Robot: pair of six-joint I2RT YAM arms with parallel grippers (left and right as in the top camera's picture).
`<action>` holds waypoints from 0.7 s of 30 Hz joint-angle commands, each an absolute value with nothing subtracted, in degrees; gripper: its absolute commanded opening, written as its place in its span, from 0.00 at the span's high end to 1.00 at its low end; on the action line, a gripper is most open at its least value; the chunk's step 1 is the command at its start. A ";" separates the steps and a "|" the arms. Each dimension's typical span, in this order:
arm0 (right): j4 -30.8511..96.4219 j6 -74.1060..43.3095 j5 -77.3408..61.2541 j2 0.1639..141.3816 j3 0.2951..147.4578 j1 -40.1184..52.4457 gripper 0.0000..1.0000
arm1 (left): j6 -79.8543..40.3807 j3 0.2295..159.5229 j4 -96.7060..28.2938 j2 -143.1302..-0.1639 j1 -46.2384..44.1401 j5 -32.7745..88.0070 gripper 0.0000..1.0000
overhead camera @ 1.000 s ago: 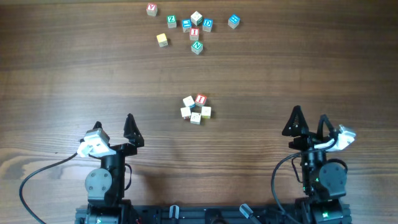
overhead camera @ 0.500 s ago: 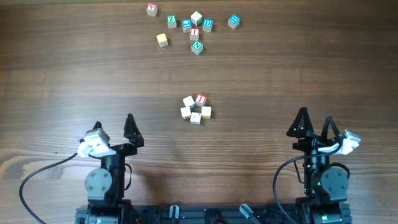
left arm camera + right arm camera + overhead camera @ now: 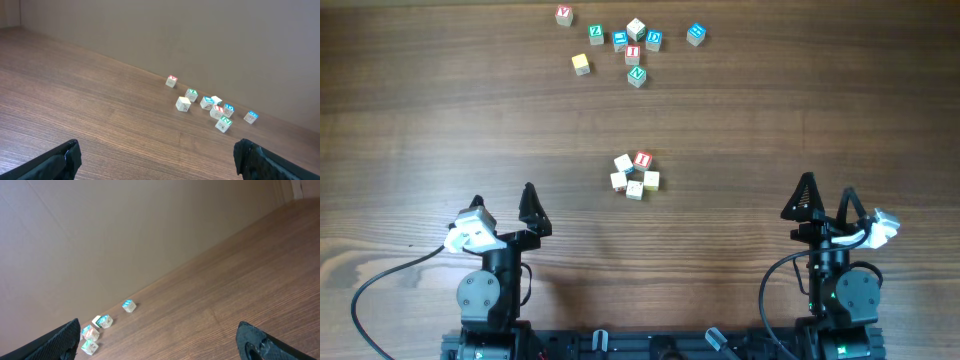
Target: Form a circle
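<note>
Five-cube circle roughly round, tight; red-faced cube on far side.

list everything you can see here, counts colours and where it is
circle: one tight ring of five small cubes, cream or white faces, mid-table between the two arms
red-faced cube: one, red with a white letter, on the ring's far side
loose cubes: nine, pale wood with green, blue and red letters, scattered at the far edge
table: one, brown wood grain, under everything
left gripper: one, black fingers, open, near edge, holding nothing
right gripper: one, black fingers, open, near edge, holding nothing
</note>
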State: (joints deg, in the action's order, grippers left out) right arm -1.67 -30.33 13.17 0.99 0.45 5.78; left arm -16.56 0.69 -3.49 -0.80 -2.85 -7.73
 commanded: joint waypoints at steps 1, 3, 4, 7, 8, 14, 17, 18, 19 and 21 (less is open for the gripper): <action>-1.65 -30.15 13.74 0.80 0.30 5.50 0.00 | -15.20 0.34 -3.31 -0.38 -2.98 -8.64 0.00; -1.65 -30.15 13.76 0.80 0.30 5.50 0.00 | -15.20 0.34 -3.29 -0.38 -3.01 -8.64 0.00; -1.65 -30.17 13.76 0.80 0.30 5.50 0.00 | -15.20 0.32 -3.29 -0.38 -3.01 -8.64 0.00; -1.65 -30.15 13.74 0.80 0.30 5.50 0.00 | -15.20 0.34 -3.31 -0.38 -3.01 -8.64 0.00; -1.65 -30.17 13.74 0.80 0.30 5.50 0.00 | -15.20 0.32 -3.29 -0.38 -2.98 -8.62 0.00; -1.65 -30.15 13.74 0.80 0.30 5.50 0.00 | -15.20 0.34 -3.29 -0.38 -2.98 -8.64 0.00; -1.65 -30.15 13.74 0.80 0.30 5.50 0.00 | -15.20 0.34 -3.29 -0.38 -2.98 -8.64 0.00; -1.65 -30.04 14.17 0.80 0.30 5.50 0.00 | -15.20 0.34 -3.29 -0.38 -2.98 -8.62 0.00; -1.65 -29.93 14.81 0.80 0.30 5.50 0.00 | -15.20 0.34 -3.29 -0.38 -2.98 -8.64 0.00; -1.67 -29.89 14.83 0.80 0.30 5.50 0.00 | -15.20 0.34 -3.29 -0.38 -2.98 -8.64 0.00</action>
